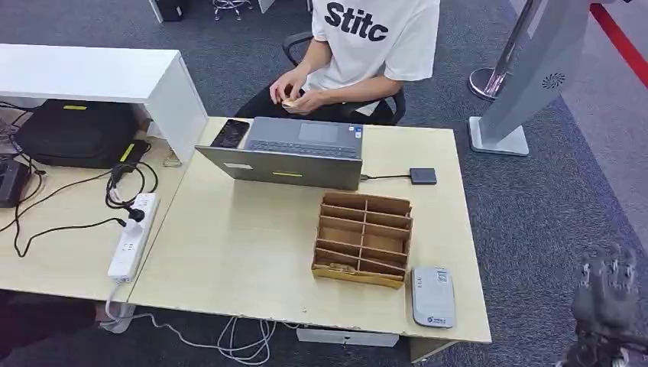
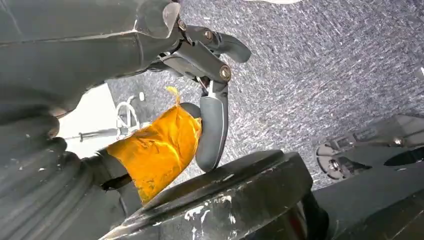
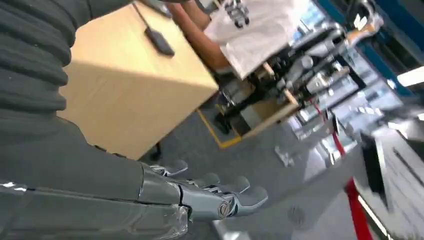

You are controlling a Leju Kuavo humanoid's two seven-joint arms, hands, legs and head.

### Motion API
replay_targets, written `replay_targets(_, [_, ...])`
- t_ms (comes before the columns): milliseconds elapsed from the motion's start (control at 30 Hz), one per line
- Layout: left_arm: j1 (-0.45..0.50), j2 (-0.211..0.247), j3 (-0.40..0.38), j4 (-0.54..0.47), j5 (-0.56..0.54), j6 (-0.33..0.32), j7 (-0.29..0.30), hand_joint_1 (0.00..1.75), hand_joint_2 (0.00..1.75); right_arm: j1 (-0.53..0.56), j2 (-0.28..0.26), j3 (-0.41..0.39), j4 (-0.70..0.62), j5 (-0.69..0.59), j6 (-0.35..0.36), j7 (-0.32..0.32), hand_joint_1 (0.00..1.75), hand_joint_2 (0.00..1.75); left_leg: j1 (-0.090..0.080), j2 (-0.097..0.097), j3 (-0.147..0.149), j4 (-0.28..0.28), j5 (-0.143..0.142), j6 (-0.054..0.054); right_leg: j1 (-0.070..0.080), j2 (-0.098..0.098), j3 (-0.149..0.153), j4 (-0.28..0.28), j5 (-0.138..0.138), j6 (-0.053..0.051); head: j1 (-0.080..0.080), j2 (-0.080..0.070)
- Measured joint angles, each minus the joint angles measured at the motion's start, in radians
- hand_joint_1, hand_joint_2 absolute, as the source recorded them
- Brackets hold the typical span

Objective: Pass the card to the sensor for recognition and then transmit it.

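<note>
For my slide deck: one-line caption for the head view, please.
Robot's right hand hangs beside the desk that holds a card organizer, card reader and laptop.

There's a grey laptop (image 1: 294,153) open on the light wood desk (image 1: 229,245), with a black phone (image 1: 230,133) right beside it. A white power strip (image 1: 131,235) lies on the next desk over, near a black bag (image 1: 76,131). A person in a white tee (image 1: 374,38) sits behind the laptop, fiddling with something small, can't tell what.
</note>
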Motion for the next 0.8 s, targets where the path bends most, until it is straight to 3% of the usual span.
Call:
replay_targets(200, [0.004, -0.008, 0.03, 0.0, 0.012, 0.013, -0.015, 0.0, 1.75, 0.104, 0.003, -0.221, 0.242, -0.001, 0.106, -0.021, 0.0, 1.75, 0.0, 0.001, 0.0, 0.0, -0.001, 0.0, 0.0, 0.001, 0.0, 0.0, -0.001, 0.0, 0.0, 0.0])
replay_targets(300, [0.004, -0.01, 0.047, 0.0, 0.022, 0.014, -0.015, 0.0, 1.75, 0.148, 0.013, -0.295, 0.362, 0.013, 0.085, -0.005, 0.0, 1.75, 0.0, 0.001, 0.0, 0.0, -0.001, 0.0, 0.0, 0.002, 0.0, 0.0, -0.001, 0.0, 0.0, 0.0])
replay_targets(400, [0.004, -0.013, 0.062, 0.0, 0.029, 0.014, -0.014, 0.0, 1.75, 0.184, 0.026, -0.318, 0.448, 0.072, 0.026, 0.01, 0.0, 1.75, 0.0, 0.002, 0.0, -0.001, -0.001, 0.0, 0.0, 0.002, 0.0, 0.0, -0.001, 0.0, 0.0, 0.0])
replay_targets(433, [0.004, -0.013, 0.065, 0.0, 0.029, 0.014, -0.014, 0.0, 1.75, 0.189, 0.029, -0.318, 0.467, 0.101, -0.004, 0.02, 0.0, 0.0, 0.0, 0.002, 0.0, -0.001, -0.001, 0.0, 0.0, 0.003, 0.0, 0.0, -0.001, 0.0, 0.0, 0.0])
replay_targets(500, [0.004, -0.014, 0.073, 0.0, 0.029, 0.014, -0.014, 0.0, 1.75, 0.2, 0.034, -0.308, 0.512, 0.193, -0.106, 0.053, 0.0, 0.0, 0.0, 0.004, 0.001, -0.001, -0.001, 0.0, 0.0, 0.004, 0.0, 0.0, -0.001, 0.0, 0.0, 0.0])
replay_targets(600, [0.004, -0.013, 0.08, 0.0, 0.025, 0.01, -0.014, 0.0, 1.75, 0.204, 0.042, -0.262, 0.561, 0.323, -0.251, 0.152, 0.0, 0.0, 0.0, 0.005, 0.002, -0.001, -0.001, 0.0, 0.0, 0.004, 0.0, 0.0, -0.001, 0.0, 0.0, 0.0])
replay_targets(633, [0.004, -0.013, 0.08, 0.0, 0.021, 0.008, -0.014, 1.52, 1.75, 0.205, 0.047, -0.244, 0.572, 0.358, -0.284, 0.184, 0.73, 1.75, 0.0, 0.005, 0.002, -0.001, -0.001, 0.0, 0.0, 0.004, 0.0, 0.0, -0.001, 0.0, 0.0, 0.0])
replay_targets(667, [0.004, -0.013, 0.081, 0.0, 0.018, 0.004, -0.014, 1.75, 1.75, 0.206, 0.053, -0.223, 0.582, 0.395, -0.31, 0.216, 1.75, 1.75, 0.0, 0.005, 0.002, -0.001, -0.001, 0.0, 0.0, 0.004, 0.0, 0.0, -0.001, 0.0, 0.0, 0.0])
replay_targets(800, [0.002, -0.008, 0.084, -0.001, 0.002, -0.022, -0.014, 1.75, 1.75, 0.206, 0.081, -0.124, 0.614, 0.527, -0.374, 0.342, 1.75, 1.75, 0.001, 0.005, 0.002, -0.001, -0.001, 0.0, 0.0, 0.005, 0.0, 0.0, -0.001, 0.0, 0.0, 0.0])
